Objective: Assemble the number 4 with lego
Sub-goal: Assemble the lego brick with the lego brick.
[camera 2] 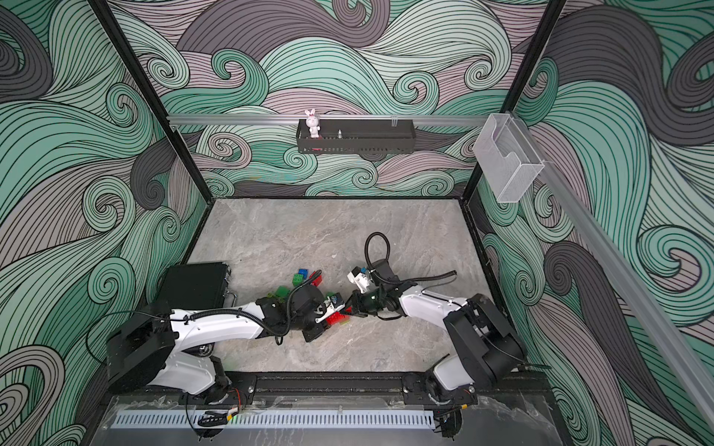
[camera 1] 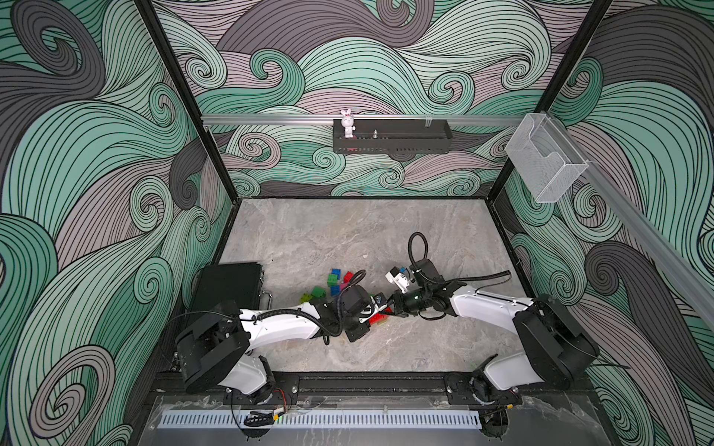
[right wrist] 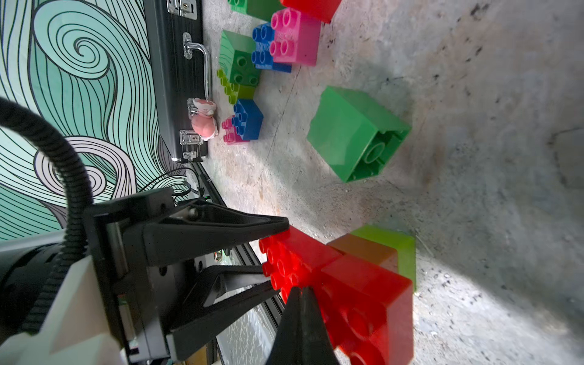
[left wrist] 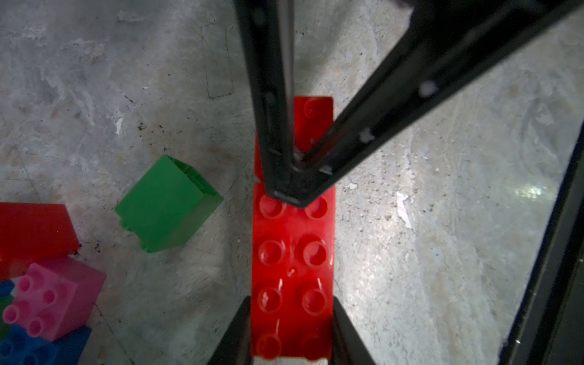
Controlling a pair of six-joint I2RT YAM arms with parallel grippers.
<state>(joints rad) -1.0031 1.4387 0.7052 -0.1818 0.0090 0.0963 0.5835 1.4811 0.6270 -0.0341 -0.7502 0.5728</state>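
Judging by what lies joined, the 4 is barely begun. Nearest the worktop's point(camera 1: 405, 347) front edge, both arms stretch low and meet gripper to gripper. The left gripper point(right wrist: 281, 256) is clenched across a long red brick point(left wrist: 292, 268) that butts against a second red brick point(right wrist: 366, 303). A brown-orange brick point(right wrist: 360, 249) and a lime brick point(right wrist: 395, 246) touch them; whether they are clicked on I cannot tell. The right gripper point(left wrist: 292, 189), pinched shut and empty, bears its tips on the seam between the reds. Farther in, a green brick point(right wrist: 357, 132) lies on its side. Beyond it a pink brick point(right wrist: 295, 39) and a blue brick point(right wrist: 248, 118) sit loose among others, so most of the digit is left to build.
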